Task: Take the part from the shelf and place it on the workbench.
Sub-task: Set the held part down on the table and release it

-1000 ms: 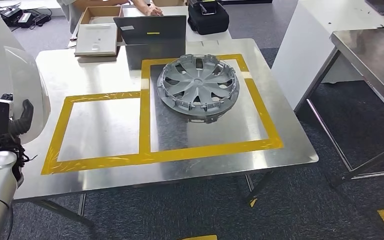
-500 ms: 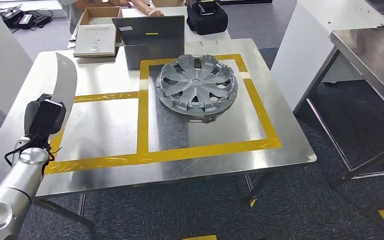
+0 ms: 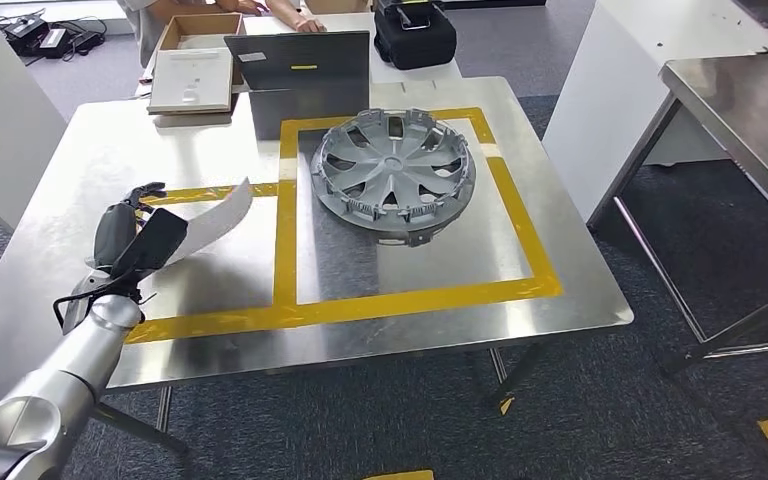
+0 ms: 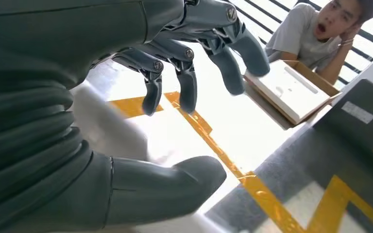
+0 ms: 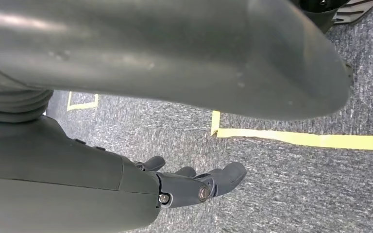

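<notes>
At lower left of the head view the left hand has let go of a pale curved part, thumb below and fingers arched above, over the left taped square on the workbench. The right hand hangs over carpet, fingers loosely apart, holding nothing. Mid-frame lies a hubcap. Farther up stand a laptop, box, bag and a seated person.

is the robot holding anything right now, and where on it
No: the left hand has let go of a thin white curved panel above the table. The right hand hangs open.
</notes>
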Motion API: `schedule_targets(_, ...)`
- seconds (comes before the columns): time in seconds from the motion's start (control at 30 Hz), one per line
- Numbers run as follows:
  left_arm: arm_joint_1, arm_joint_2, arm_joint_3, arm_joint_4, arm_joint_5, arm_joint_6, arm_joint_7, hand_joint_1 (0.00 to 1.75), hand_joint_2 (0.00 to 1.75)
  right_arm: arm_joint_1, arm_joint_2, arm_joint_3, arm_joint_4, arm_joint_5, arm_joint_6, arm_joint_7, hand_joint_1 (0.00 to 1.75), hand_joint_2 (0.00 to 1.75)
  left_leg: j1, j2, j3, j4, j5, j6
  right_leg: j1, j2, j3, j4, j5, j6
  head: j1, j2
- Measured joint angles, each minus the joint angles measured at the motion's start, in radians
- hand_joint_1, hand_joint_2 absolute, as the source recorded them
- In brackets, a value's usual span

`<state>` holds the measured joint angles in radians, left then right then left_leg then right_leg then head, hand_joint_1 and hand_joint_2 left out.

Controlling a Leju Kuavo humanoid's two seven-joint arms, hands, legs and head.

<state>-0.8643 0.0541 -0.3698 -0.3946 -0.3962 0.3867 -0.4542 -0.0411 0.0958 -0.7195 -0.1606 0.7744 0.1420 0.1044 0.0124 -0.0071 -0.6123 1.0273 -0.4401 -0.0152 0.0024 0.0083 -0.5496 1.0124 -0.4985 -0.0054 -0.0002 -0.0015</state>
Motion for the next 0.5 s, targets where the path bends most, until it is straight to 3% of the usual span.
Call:
schedule_targets(0.1,-0.014,-0.009,-0.015,0.01,-0.037,0.02,0.077,0.0,0.0,0.001,0.002,0.0,0.0,-0.004,-0.002,0.006,0.0,0.0,0.0,0.0,0.0,0.0,0.0,0.0,0.0,0.0,0.0,0.0,0.0,0.0,0.0,0.0)
schedule_targets(0.23,-0.034,-0.017,-0.02,0.014,-0.05,0.045,0.119,0.0,0.0,0.001,0.008,0.0,0.0,-0.015,-0.005,0.009,0.0,0.0,0.0,0.0,0.0,-0.001,0.0,0.0,0.0,0.0,0.0,0.0,0.0,0.0,0.0,0.0)
schedule_targets(0.5,-0.064,-0.017,-0.013,-0.012,-0.017,0.075,0.073,0.0,0.0,0.001,0.024,-0.009,0.0,-0.022,-0.016,0.008,0.0,0.0,0.0,0.0,0.001,-0.001,0.001,-0.001,0.0,0.0,0.001,0.0,0.0,0.0,0.0,0.0)
